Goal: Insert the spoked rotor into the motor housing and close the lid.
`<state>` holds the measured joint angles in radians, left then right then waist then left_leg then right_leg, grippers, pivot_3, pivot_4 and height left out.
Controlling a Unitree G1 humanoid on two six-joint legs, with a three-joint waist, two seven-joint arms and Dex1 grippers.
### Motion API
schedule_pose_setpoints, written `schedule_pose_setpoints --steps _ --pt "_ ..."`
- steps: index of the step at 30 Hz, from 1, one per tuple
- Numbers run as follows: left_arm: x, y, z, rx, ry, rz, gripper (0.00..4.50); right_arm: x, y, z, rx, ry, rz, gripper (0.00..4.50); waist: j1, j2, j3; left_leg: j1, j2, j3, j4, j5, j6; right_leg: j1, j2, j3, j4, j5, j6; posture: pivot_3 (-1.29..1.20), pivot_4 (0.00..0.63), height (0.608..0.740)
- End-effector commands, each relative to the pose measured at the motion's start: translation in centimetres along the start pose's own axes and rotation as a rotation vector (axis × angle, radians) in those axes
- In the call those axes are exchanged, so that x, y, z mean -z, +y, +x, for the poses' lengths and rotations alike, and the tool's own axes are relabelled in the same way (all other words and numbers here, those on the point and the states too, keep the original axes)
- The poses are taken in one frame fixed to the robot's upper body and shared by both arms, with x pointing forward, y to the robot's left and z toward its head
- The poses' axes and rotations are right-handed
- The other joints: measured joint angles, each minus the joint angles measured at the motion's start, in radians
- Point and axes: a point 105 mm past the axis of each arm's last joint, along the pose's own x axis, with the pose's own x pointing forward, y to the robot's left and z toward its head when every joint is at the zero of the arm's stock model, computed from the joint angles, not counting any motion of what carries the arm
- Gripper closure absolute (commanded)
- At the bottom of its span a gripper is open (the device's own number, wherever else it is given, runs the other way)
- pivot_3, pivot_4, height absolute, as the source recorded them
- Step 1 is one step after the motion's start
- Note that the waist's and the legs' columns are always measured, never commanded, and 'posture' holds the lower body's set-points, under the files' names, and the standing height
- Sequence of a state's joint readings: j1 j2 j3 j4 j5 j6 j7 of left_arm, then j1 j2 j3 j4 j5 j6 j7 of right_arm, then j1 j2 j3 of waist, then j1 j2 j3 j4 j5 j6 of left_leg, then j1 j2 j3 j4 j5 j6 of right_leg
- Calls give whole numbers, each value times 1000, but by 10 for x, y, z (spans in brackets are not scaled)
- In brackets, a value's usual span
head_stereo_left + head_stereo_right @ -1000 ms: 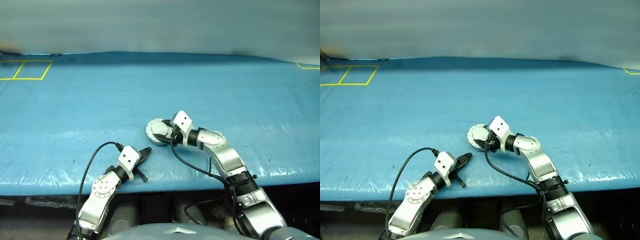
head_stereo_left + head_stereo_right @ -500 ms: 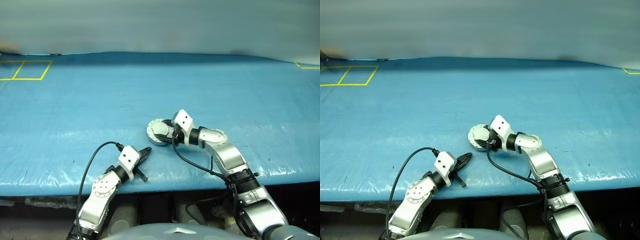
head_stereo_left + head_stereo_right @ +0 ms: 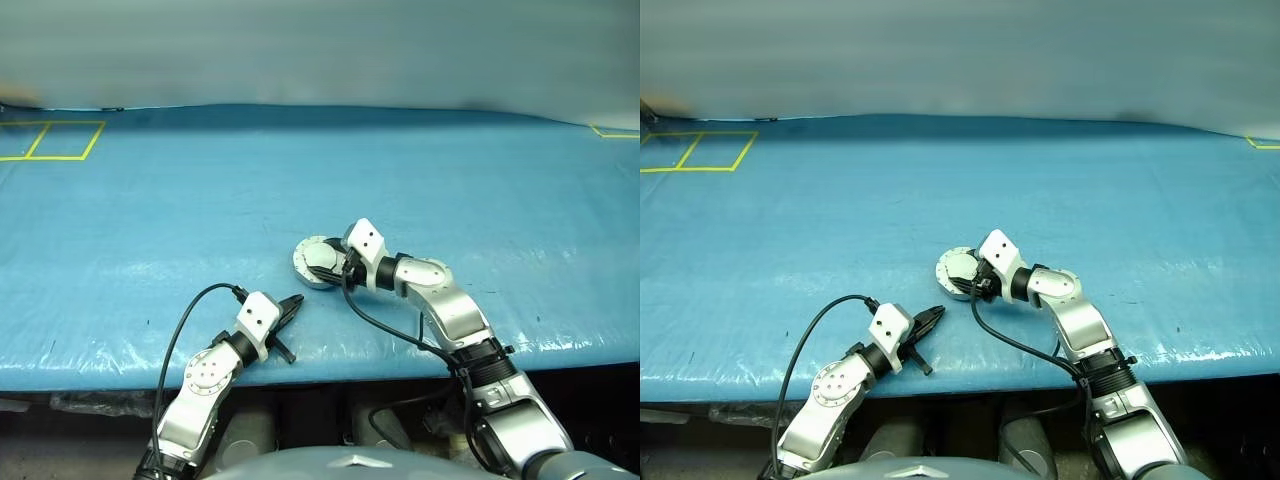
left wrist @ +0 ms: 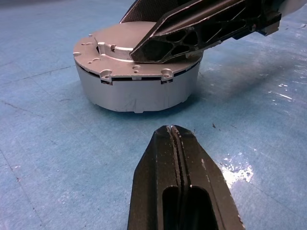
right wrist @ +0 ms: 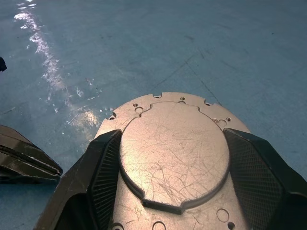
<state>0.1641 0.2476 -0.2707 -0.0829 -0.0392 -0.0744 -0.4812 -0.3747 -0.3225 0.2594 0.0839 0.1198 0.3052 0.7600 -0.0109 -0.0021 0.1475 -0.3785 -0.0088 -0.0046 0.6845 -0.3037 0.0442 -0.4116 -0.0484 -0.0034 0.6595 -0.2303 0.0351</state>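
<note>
The motor housing is a short silver cylinder standing on the blue table, just ahead of my left gripper. The grey lid lies flat on top of it, raised round centre up. My right gripper reaches over the lid from the right. Its black fingers press against both sides of the raised centre, shut on it. One of those fingers crosses the lid's top in the left wrist view. My left gripper rests low near the table's front edge, shut and empty, tips pointing at the housing. The spoked rotor is hidden.
The blue sheet on the table stretches wide behind the housing. Yellow tape squares mark the far left corner, and more yellow tape the far right. A black cable loops from my left wrist by the front edge.
</note>
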Motion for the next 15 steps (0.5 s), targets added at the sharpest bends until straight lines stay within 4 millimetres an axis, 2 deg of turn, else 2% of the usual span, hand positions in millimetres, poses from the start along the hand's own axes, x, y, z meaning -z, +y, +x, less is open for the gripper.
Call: schedule_pose_setpoints --steps 1,9,15 --pt "-4 -1 1 2 -15 13 4500 8 -4 -1 54 13 -20 1470 0 0 0 0 0 0 0 0 0 0 0 0 0 0 0 0 150 740" --pt "-4 -2 1 6 -14 14 4500 10 -6 -2 52 35 -31 1470 0 0 0 1 0 0 0 1 0 1 0 0 0 0 0 0 150 740" --pt "-4 -2 1 5 -16 12 4500 21 -10 -2 76 116 37 1470 0 0 0 2 0 0 0 1 0 2 0 0 0 0 0 0 150 740"
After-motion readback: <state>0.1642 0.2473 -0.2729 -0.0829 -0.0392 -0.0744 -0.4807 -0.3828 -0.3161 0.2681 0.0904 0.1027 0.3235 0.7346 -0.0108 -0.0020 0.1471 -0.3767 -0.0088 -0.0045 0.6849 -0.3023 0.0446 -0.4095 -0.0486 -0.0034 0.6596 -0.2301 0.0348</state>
